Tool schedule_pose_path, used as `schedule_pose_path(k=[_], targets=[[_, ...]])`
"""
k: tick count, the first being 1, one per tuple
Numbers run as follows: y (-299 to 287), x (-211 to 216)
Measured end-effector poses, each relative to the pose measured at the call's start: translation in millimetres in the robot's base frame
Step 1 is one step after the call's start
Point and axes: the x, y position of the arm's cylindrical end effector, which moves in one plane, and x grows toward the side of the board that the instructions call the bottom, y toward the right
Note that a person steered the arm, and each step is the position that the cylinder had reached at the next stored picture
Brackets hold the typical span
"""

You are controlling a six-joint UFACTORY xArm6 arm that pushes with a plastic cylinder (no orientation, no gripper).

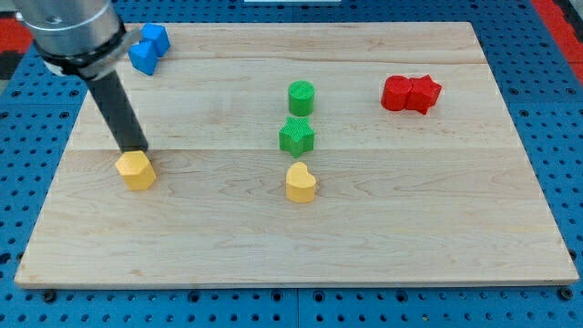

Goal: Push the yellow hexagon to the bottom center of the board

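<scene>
The wooden surface [301, 246] reaches closest to the view's bottom, and over its left side slants the dark rod [117, 107], an end effector with no jaws and nothing gripped, my tip [137, 150] touching the top edge of the yellow hexagon [137, 170] at the view's left. Two touching red blocks [411, 94] sit at the right and two touching blue blocks [148, 49] at the top left. In the middle, a green cylinder [301, 97], green star [297, 135] and yellow heart [301, 182] form a column.
</scene>
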Motion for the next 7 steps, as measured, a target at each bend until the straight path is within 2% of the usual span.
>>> schedule_pose_path(k=[2, 3, 4, 5, 6, 7], targets=[[-39, 53], [17, 65], [96, 65], [53, 65], [54, 58], [79, 19]])
